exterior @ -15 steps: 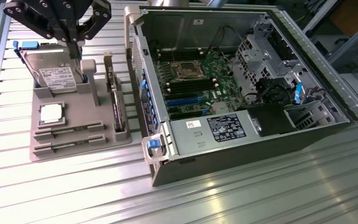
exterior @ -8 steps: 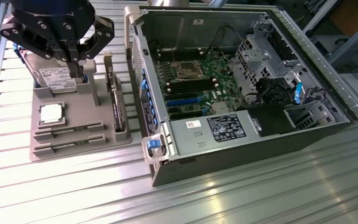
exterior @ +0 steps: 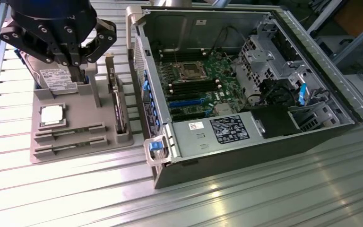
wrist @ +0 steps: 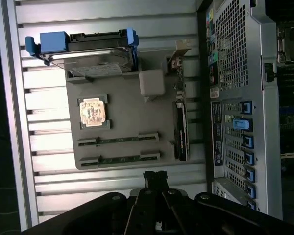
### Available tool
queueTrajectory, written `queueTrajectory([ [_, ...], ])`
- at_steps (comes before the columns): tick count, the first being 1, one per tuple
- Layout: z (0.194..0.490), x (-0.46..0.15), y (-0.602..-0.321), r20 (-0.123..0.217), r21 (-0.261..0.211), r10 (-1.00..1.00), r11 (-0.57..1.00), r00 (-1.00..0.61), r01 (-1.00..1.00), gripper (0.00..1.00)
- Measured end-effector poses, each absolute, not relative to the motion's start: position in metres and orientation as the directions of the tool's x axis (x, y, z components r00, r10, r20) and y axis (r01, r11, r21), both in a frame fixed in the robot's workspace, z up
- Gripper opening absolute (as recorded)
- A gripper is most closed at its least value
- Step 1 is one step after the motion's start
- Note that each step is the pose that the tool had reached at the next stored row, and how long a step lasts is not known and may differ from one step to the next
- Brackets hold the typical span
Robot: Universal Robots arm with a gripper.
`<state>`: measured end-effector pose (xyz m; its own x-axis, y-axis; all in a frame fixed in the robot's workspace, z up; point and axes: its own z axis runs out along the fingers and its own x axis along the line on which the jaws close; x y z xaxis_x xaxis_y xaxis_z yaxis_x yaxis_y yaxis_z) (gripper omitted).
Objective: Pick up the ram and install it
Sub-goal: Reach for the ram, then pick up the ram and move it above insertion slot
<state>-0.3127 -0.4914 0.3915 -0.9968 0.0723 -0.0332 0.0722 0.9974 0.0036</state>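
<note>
1. Your jaws (exterior: 77, 80) are pressed together tip to tip, with nothing between them. The wrist view shows the same closed tips.
2. In the exterior view they hang over the end of the tray (exterior: 49, 101) where the hard drive (exterior: 58, 78) stands on edge in a blue carrier. They are in front of the drive, and you cannot tell whether they touch it.
3. Past the drive, the CPU (exterior: 53, 115) lies flat in a square pocket, toward the exterior view's left side of the tray.
4. The ram sits at the tray end opposite the drive, as two sticks standing on edge and parallel, each in its own long slot.
   - The inner ram (exterior: 68, 132) is just beside the CPU.
   - The outer ram (exterior: 68, 147) runs along the tray's edge.
   - Neither is gripped, and both lie well apart from your jaws.
5. The card (exterior: 117, 106) stands upright on its edge along the side of the tray that faces the case.
6. The tray rests on the slatted metal table (exterior: 263, 198), just beside the case (exterior: 200, 172).
7. The case lies on its side with its panel off, on the exterior view's right.
   - Inside, the green motherboard (exterior: 197, 80) faces up.
   - The socket (exterior: 188, 71) is near the board's middle, with long dark slots on either side of it.
   - The power supply (exterior: 222, 130), with a white and black label, fills the case end nearest the exterior camera.
</note>
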Motion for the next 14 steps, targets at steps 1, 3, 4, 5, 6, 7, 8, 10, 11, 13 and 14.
queueTrajectory([
  [1,0.3915,-0.3127,-0.4914,-0.033,0.004,0.072,0.997,-0.997,0.072,0.10],
  [3,0.3915,-0.3127,-0.4914,-0.033,0.004,0.072,0.997,-0.997,0.072,0.10],
  [4,0.3915,-0.3127,-0.4914,-0.033,0.004,0.072,0.997,-0.997,0.072,0.10],
  [5,0.3915,-0.3127,-0.4914,-0.033,0.004,0.072,0.997,-0.997,0.072,0.10],
  [6,0.3915,-0.3127,-0.4914,-0.033,0.003,0.043,0.999,-0.999,0.043,0.10],
  [7,0.3915,-0.3127,-0.4914,-0.033,0.003,0.013,1.000,-0.999,0.013,0.10],
  [8,0.3914,-0.3127,-0.4914,-0.033,0.003,-0.015,1.000,-0.999,-0.015,0.10],
  [10,0.3912,-0.3127,-0.4914,-0.033,0.003,-0.089,0.996,-0.995,-0.089,0.10],
  [11,0.3911,-0.3127,-0.4914,-0.033,0.003,-0.120,0.993,-0.992,-0.120,0.10],
  [13,0.3907,-0.3127,-0.4914,-0.033,0.003,-0.226,0.974,-0.974,-0.226,0.10],
  [14,0.3905,-0.3127,-0.4914,-0.033,0.003,-0.282,0.959,-0.959,-0.282,0.10],
])
